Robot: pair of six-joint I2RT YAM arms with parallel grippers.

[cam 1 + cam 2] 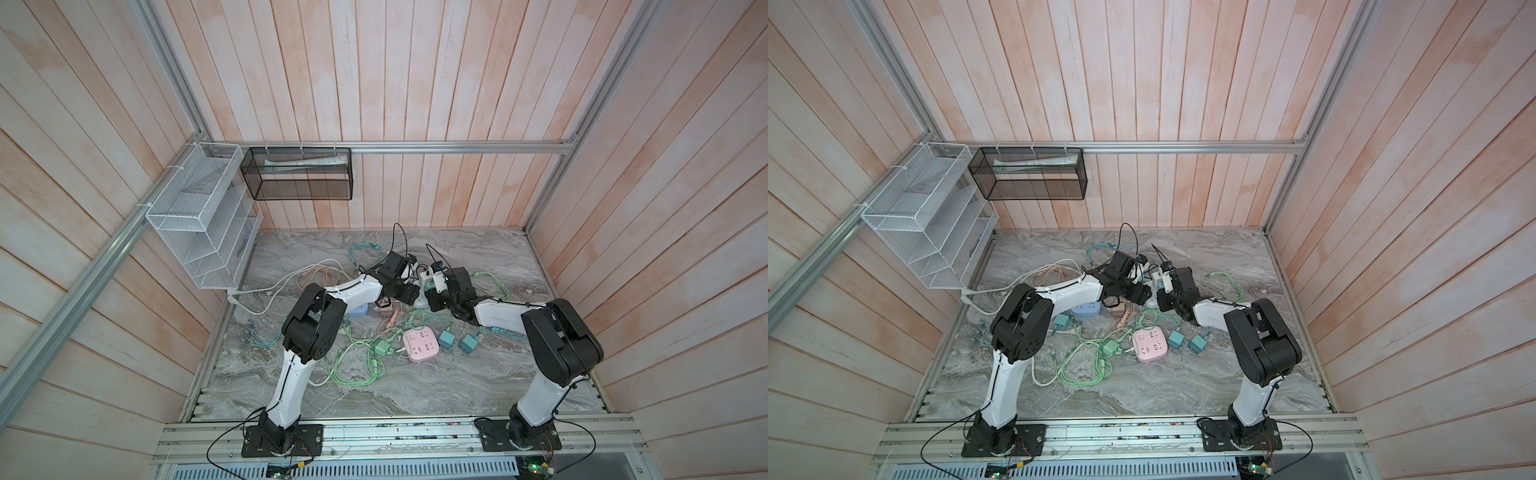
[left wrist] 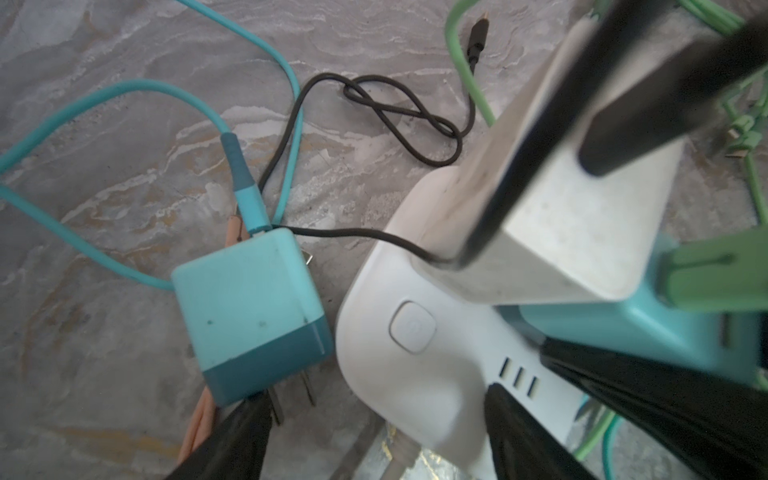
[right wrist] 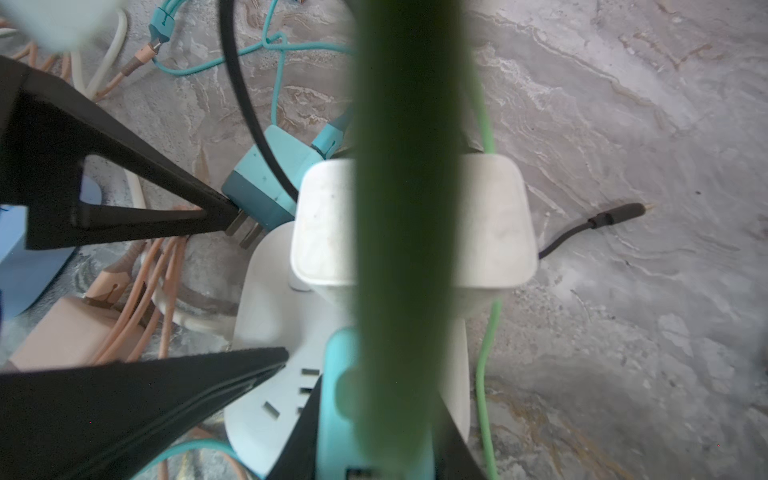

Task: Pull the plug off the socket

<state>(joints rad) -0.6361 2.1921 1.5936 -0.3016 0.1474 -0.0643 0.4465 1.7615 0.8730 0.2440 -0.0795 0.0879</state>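
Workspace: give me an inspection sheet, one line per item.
Surface: marble tabletop, crowded around the middle.
Job's things: white power strip carries a teal plug and a white adapter, both seated.
Clutter: unplugged teal charger beside the strip, prongs bare; pink power strip; peach charger.
Grippers: left gripper open, straddling the strip's end; right gripper has fingers flanking the teal plug, apparently closed on it.
Cables: green cable blurs across the right wrist view; black cable lies looped; other cords tangled.
Surroundings: wood-panel walls; white wire rack; black mesh basket.
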